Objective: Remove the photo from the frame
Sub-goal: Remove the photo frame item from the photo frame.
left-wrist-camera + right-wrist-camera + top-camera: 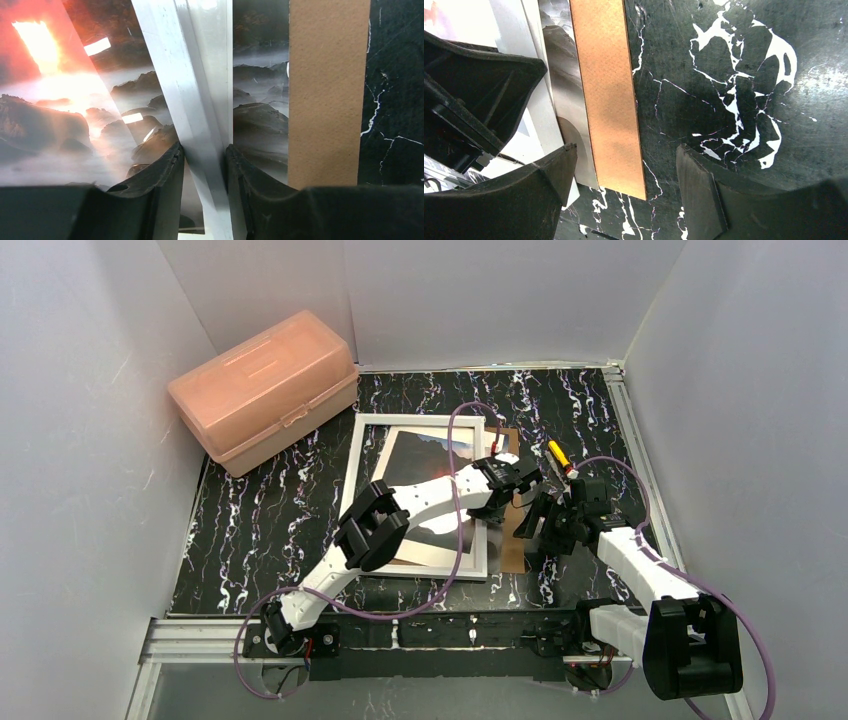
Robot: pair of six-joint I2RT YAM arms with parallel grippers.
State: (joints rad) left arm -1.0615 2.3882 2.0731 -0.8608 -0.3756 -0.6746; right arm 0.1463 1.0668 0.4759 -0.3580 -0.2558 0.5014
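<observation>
The white frame (420, 421) lies flat in the middle of the table. The photo (430, 455) shows inside it, dark rocks and orange glow. My left gripper (512, 478) reaches across to the frame's right edge. In the left wrist view it (205, 155) is shut on the white frame bar (185, 75), with the photo (60, 115) on both sides of the bar. A brown backing board (325, 90) sticks out to the right (512, 550). My right gripper (535, 535) is open and empty (626, 160) over the board's near corner (606, 90), beside a strip of photo (564, 75) and the frame (540, 110).
A pink plastic box (265, 385) stands at the back left. A yellow and red screwdriver (560, 457) lies right of the frame, just beyond my right gripper. White walls close in the black marbled table (250, 530) on three sides.
</observation>
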